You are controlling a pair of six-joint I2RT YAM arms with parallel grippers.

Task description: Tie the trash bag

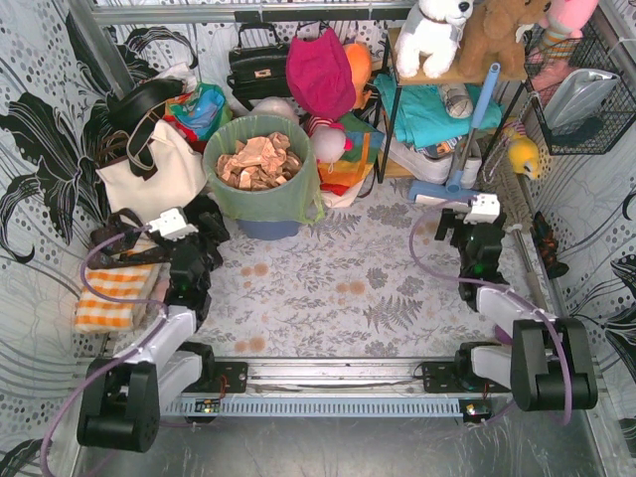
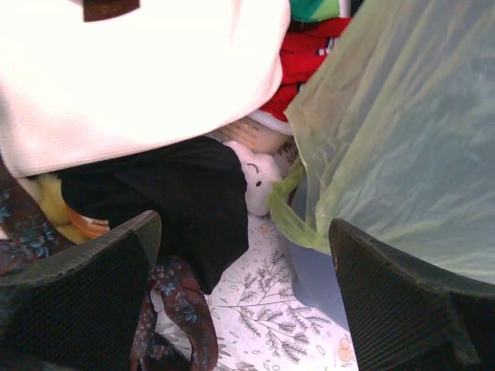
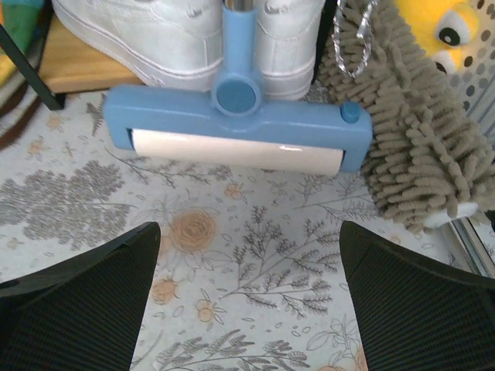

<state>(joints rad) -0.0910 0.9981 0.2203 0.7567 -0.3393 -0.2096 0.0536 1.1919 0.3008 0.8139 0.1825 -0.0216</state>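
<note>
The trash bag [image 1: 260, 194] is thin lime-green plastic lining a round bin at the back, left of centre. Its mouth is open, with tan paper scraps [image 1: 260, 159] heaped inside. My left gripper [image 1: 206, 227] hovers low just left of the bag, open and holding nothing. In the left wrist view the bag's side [image 2: 402, 131] fills the right half, and a loose green flap [image 2: 292, 220] hangs beside the open left gripper [image 2: 244, 232]. My right gripper [image 1: 467, 229] is open over the floral cloth at the right, far from the bag. The right gripper [image 3: 249, 232] is empty.
A cream tote bag [image 1: 149, 174] with black straps leans left of the blue-grey bin [image 1: 268, 229]. A blue lint roller [image 3: 236, 131] and a grey mop head [image 3: 410, 139] lie ahead of the right gripper. An orange-striped towel [image 1: 114, 298] lies at the left. Clutter crowds the back.
</note>
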